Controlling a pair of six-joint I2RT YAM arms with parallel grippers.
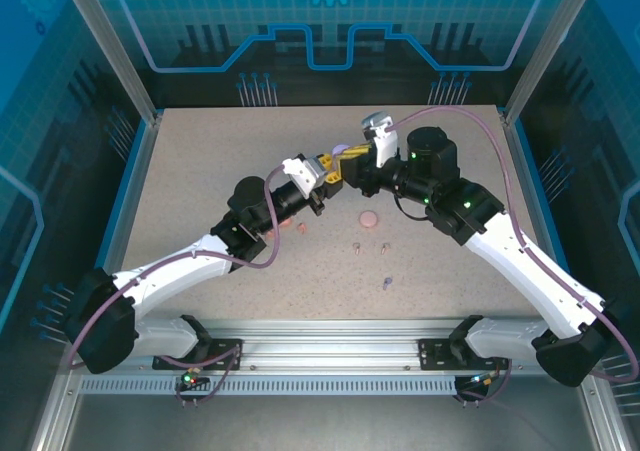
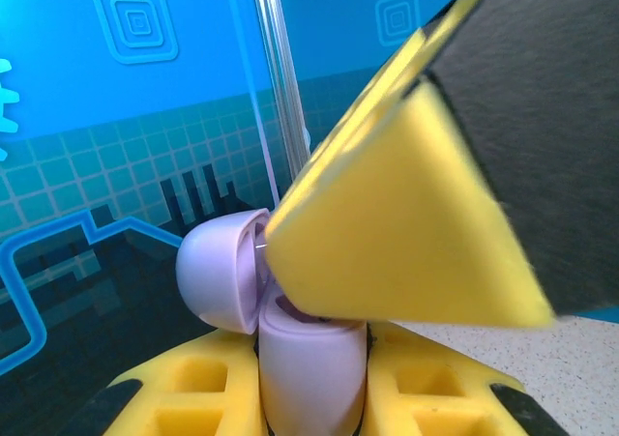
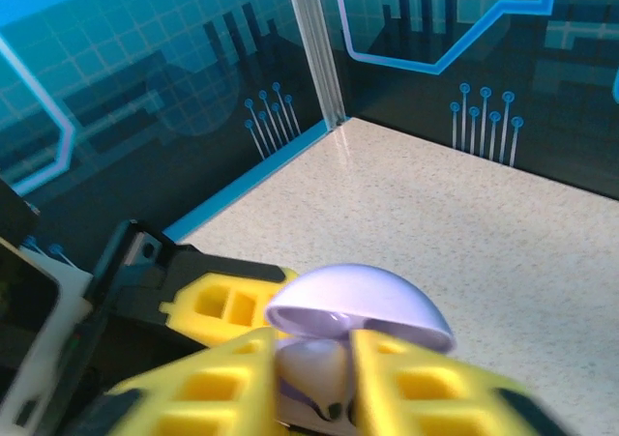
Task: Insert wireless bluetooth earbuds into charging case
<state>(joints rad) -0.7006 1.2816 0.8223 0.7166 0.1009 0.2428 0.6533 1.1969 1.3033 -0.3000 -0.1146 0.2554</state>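
Left hand (image 1: 326,165) clenched on the body of the lilac charging case (image 2: 309,354), held in the air above the bench (image 1: 200,171). The case's long axis runs out along the fingers, lid hinged back, mouth facing the right hand (image 3: 314,388). This hand sits at the mouth, jaws slightly parted around a pale lilac form; grip indeterminate. Loose earbuds (image 1: 385,250) lie on the bench below.

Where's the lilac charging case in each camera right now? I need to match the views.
Top external: lilac case above table centre, where the two arms meet.
Left wrist: bottom centre, its lid open to the left.
Right wrist: lower centre, under the domed lid.
Shared landmark: the left arm's yellow fingers clamping the case.
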